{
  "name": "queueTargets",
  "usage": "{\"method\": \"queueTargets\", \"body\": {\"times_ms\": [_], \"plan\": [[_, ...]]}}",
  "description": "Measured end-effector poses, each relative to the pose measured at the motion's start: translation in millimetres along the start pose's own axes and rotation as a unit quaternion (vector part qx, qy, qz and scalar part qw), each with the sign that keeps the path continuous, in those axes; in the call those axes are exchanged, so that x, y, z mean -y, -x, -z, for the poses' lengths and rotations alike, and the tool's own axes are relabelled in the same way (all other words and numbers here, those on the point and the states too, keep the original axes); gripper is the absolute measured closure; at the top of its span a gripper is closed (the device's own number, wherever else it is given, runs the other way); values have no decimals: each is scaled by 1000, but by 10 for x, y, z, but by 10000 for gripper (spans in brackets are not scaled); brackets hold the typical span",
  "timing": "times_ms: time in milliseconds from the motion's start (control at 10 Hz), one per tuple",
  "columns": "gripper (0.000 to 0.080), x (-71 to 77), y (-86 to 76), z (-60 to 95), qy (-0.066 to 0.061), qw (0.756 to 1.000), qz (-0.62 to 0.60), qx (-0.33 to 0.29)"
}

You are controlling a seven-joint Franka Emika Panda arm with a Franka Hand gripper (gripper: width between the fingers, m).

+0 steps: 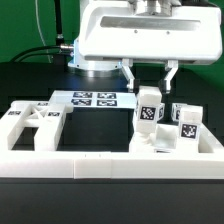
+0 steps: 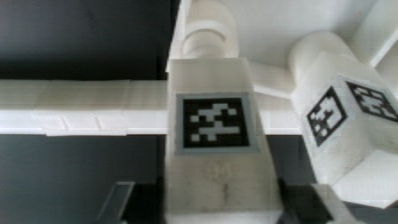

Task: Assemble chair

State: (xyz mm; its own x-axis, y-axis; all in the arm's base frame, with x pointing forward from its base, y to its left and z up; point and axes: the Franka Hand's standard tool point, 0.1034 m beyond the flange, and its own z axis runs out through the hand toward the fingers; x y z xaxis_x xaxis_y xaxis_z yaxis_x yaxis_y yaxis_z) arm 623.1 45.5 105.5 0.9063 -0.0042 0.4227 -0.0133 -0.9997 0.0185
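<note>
Fingers (image 1: 131, 76) closed, straddling upright tagged leg (image 1: 150, 108), pinch evident. Leg is held above surface (image 1: 95, 126) beside other chair parts (image 1: 185, 122), exterior view's right. Stance probably follows a grasp.

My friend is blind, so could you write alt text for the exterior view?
A white robot gripper is closed on an upright tagged chair piece. The marker board lies farther back, a slotted panel at the exterior view's left.
</note>
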Motion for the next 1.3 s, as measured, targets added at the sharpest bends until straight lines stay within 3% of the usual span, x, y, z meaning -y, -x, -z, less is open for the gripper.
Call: {"method": "queueTargets", "body": {"times_ms": [900, 1000, 1100, 1200, 1300], "plan": [[515, 45, 88, -83, 3, 999, 9, -33], [433, 45, 90, -84, 4, 999, 9, -33], [296, 44, 90, -84, 4, 999, 9, -33], [296, 40, 68, -81, 4, 999, 10, -31], [174, 17, 28, -62, 4, 999, 12, -33]]}}
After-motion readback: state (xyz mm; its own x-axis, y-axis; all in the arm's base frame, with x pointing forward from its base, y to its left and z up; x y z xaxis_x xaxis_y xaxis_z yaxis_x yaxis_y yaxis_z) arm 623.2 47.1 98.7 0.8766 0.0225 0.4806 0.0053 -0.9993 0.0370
